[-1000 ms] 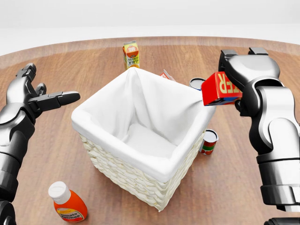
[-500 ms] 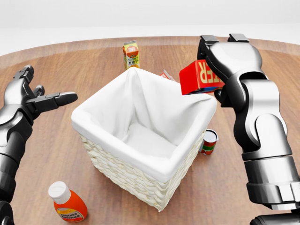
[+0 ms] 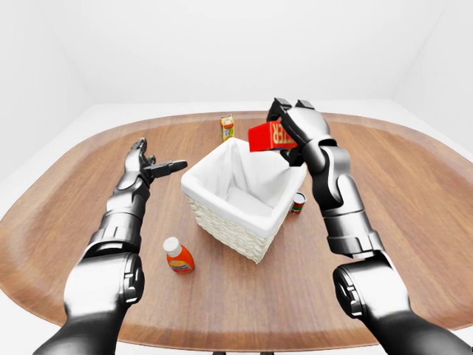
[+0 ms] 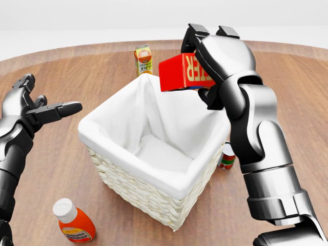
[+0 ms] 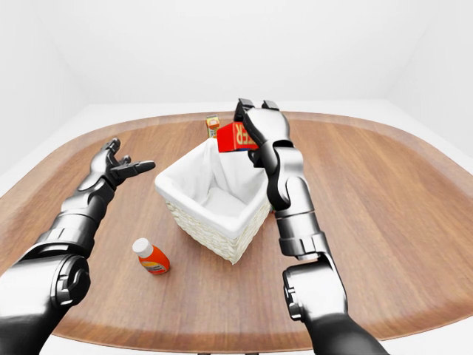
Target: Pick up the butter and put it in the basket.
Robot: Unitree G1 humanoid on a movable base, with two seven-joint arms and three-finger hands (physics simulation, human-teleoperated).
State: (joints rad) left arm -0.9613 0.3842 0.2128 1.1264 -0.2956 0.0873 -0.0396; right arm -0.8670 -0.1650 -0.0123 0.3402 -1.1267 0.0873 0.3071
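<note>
The butter (image 4: 182, 72) is a red box with yellow lettering, held in the air over the upper right part of the basket. My right hand (image 4: 207, 64) is shut on it from above and from the right. The basket (image 4: 134, 185) is a pale woven one with a white cloth lining, standing in the middle of the wooden table; its inside is bare cloth. My left hand (image 4: 48, 110) hovers open to the basket's left, fingers stretched toward it, holding nothing.
An orange bottle with a white cap (image 4: 73, 221) lies below the basket's left corner. A juice carton (image 4: 143, 59) stands above the basket. A small can (image 4: 227, 156) sits by my right forearm, partly hidden. The round table's edge (image 3: 414, 310) runs near.
My right hand has carried the butter leftward, from beyond the basket's right rim to above its opening. The left hand has hardly moved.
</note>
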